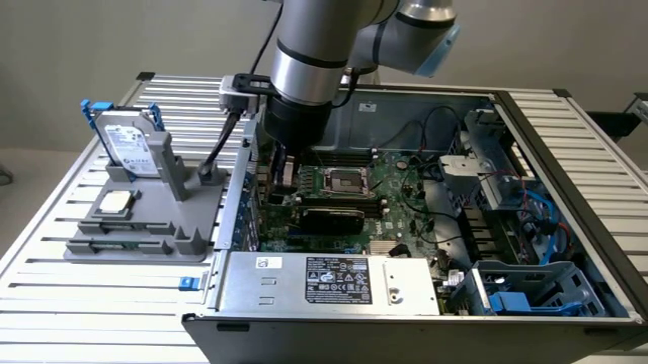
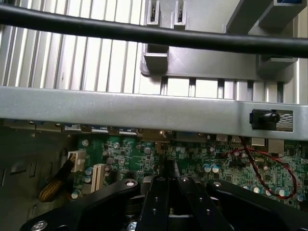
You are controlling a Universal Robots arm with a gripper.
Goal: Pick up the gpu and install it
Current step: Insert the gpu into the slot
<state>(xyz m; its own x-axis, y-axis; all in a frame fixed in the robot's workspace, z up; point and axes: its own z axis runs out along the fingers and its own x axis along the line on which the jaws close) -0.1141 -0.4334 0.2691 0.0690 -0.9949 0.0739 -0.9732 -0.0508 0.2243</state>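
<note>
Arm: reaches down into the open computer case (image 1: 567,227), at its far left part in the exterior view, close to the case's left wall.
Gripper (image 2: 169,185): low over the green motherboard (image 1: 390,205); jaws closed together, with a thin dark edge showing at the fingertips, too little to tell what it is or whether anything is between them.
Card: a black-covered card (image 1: 329,220) sits on the motherboard, just nearer than the square processor socket (image 1: 341,180) and near the gripper.
Stand: a grey holder (image 1: 136,227) is on the slatted table (image 1: 61,280), left of the case.
Hard drive (image 1: 132,144): upright in the holder's far part, blue-handled frame.
Chip (image 1: 114,202): small silver square lying flat on the holder.
</note>
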